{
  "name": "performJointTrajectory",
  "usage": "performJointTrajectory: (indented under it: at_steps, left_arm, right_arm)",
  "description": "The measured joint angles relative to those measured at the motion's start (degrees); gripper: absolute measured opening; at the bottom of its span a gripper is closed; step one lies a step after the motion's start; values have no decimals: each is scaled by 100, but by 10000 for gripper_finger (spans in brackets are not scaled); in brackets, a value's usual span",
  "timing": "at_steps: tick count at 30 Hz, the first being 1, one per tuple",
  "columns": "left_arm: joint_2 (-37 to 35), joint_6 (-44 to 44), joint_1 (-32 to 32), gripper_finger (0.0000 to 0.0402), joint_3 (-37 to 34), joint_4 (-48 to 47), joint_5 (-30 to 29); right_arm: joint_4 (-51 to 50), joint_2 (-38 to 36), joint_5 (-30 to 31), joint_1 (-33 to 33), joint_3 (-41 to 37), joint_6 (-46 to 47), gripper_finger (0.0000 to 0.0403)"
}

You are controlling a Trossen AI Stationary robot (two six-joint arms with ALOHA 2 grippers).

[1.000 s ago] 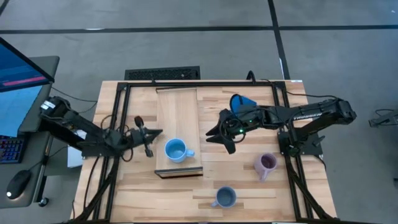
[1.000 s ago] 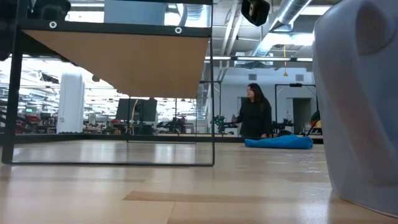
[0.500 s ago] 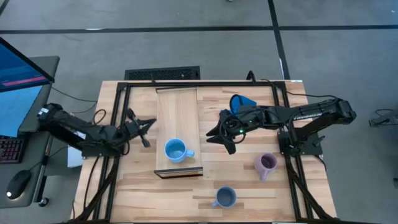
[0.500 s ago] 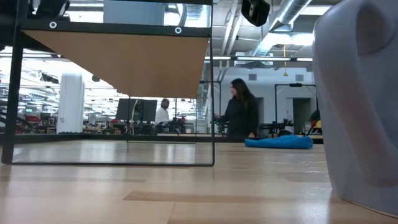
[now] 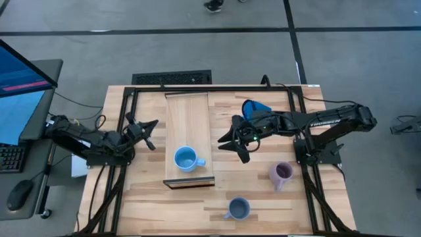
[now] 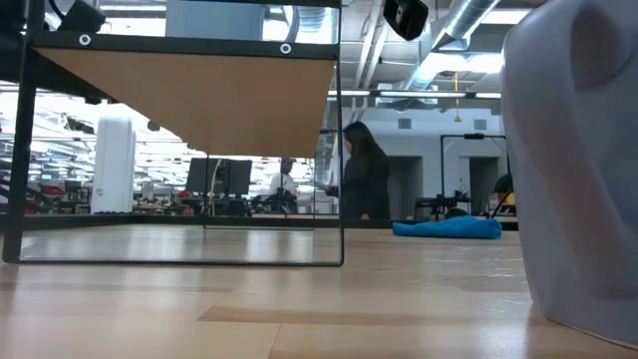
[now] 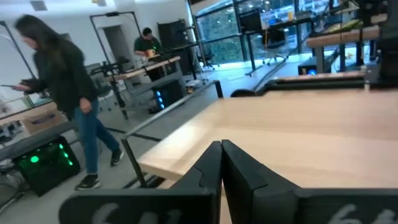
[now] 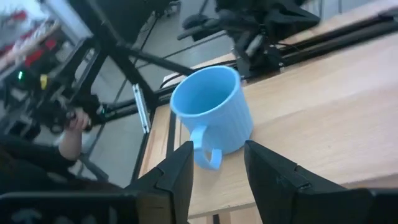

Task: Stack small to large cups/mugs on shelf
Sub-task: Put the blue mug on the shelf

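The sky blue mug (image 5: 187,159) stands upright on the near end of the light-wood shelf (image 5: 187,118), its handle toward the table's right. It also shows in the right wrist view as the mug (image 8: 211,115). The lilac mug (image 5: 281,174) and the slate blue mug (image 5: 237,209) stand on the tabletop to the right and near. My right gripper (image 5: 230,141) (image 8: 217,180) hovers open just right of the shelf and points at the sky blue mug. My left gripper (image 5: 141,130) (image 7: 221,165) is shut, left of the shelf.
A bright blue cloth (image 5: 255,106) lies behind the right arm, and shows in the low view as the cloth (image 6: 449,227). A black frame (image 6: 339,150) carries the shelf above the tabletop. A pale mug (image 6: 578,160) fills the right of the low view. People move in the room beyond.
My left gripper has drawn back from the sky blue mug toward the table's left and far edges, turning as it went. The mugs and my right arm have stayed where they were. A person in the room behind has walked to the left.
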Motion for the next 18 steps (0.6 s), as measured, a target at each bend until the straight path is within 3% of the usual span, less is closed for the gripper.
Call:
performJointTrajectory:
  at_steps: [8,18]
  left_arm:
    - [2,83,-2,0,0,-90,-7]
    - [4,49,-2,0,0,-480,-21]
  right_arm:
    - [-37,0,74,650,0,-629,153]
    - [-695,390,1509,1774,6,-175,122]
